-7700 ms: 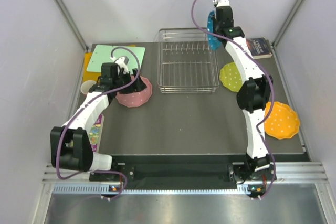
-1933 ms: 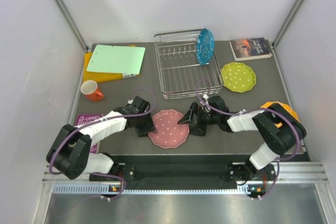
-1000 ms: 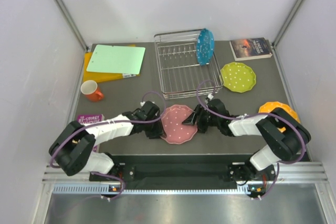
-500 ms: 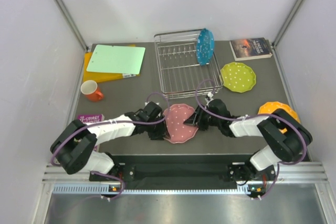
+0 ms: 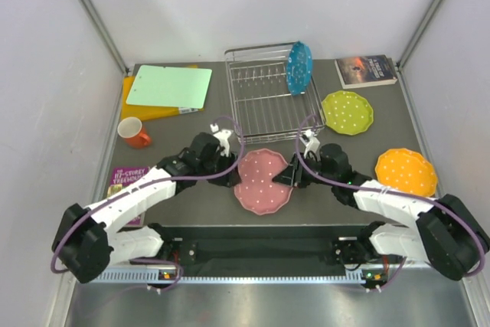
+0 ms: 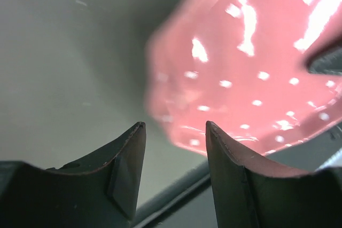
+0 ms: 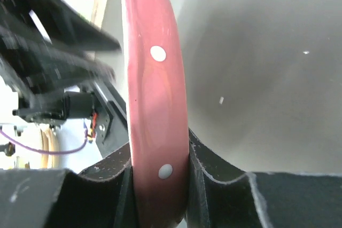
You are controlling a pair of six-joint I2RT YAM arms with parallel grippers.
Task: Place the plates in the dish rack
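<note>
The pink plate (image 5: 264,182) is lifted off the table near the front middle, tilted. My right gripper (image 5: 292,176) is shut on its right rim; in the right wrist view the pink plate (image 7: 155,105) stands edge-on between the jaws. My left gripper (image 5: 228,145) is open and empty, just left of the plate and apart from it; its view shows the pink plate (image 6: 251,73) ahead, blurred. The blue plate (image 5: 298,67) stands upright in the dish rack (image 5: 264,97). The yellow-green plate (image 5: 347,112) and the orange plate (image 5: 405,171) lie flat on the right.
A green cutting board (image 5: 170,86) lies on a yellow one at the back left. An orange mug (image 5: 135,132) stands below it. A book (image 5: 366,70) lies at the back right. A purple booklet (image 5: 125,178) lies by the left edge.
My right gripper has lifted the pink plate up and slightly back. My left gripper has let go, pulled away to the left and risen. The orange plate now shows fully.
</note>
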